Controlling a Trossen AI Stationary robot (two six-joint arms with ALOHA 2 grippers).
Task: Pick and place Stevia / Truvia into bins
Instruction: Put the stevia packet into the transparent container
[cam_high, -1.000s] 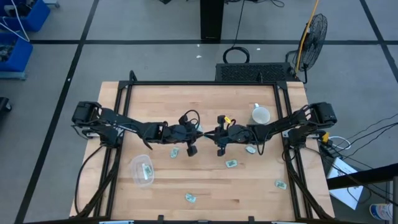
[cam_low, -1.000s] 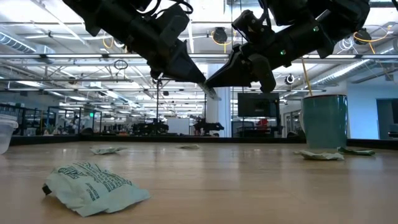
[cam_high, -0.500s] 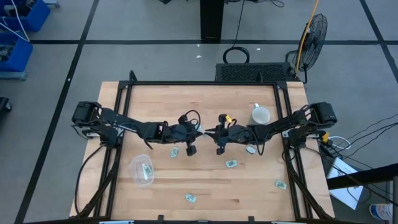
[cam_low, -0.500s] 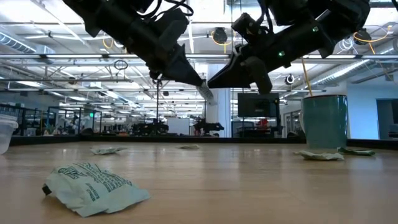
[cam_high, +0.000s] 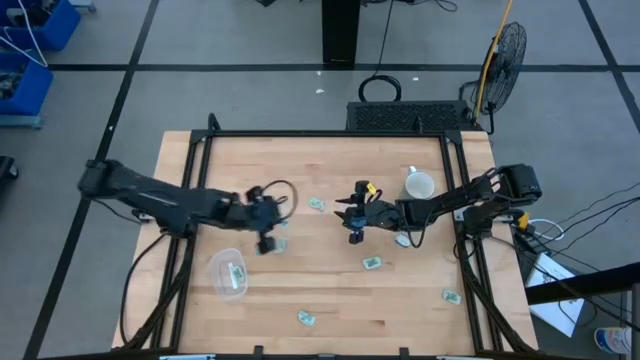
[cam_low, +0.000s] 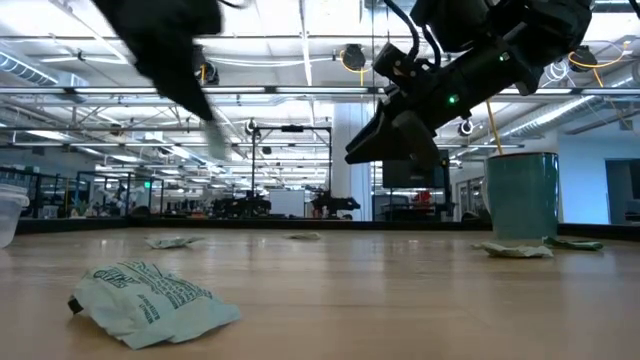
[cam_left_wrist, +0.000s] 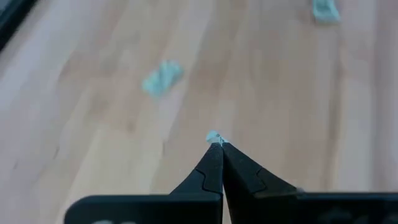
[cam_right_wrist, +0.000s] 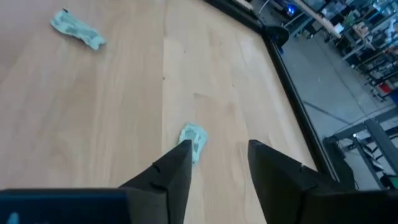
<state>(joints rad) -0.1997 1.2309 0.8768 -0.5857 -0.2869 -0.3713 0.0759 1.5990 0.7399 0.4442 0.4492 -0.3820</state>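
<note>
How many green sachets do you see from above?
7 sachets: one in the tub, one beside the left arm, one at table centre, two near the right arm, two toward the front edge. The left fingers may pinch an eighth.

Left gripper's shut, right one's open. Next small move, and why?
Probably carry the left gripper over the clear oblong plastic tub: its shut tips pinch a pale green sliver, likely a sachet, and the tub sits nearby. Right gripper hangs open, empty.

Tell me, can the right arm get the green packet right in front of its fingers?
Probably yes. The right gripper is open above bare wood, and the sachet lies flat just ahead of its fingers with nothing between them.
</note>
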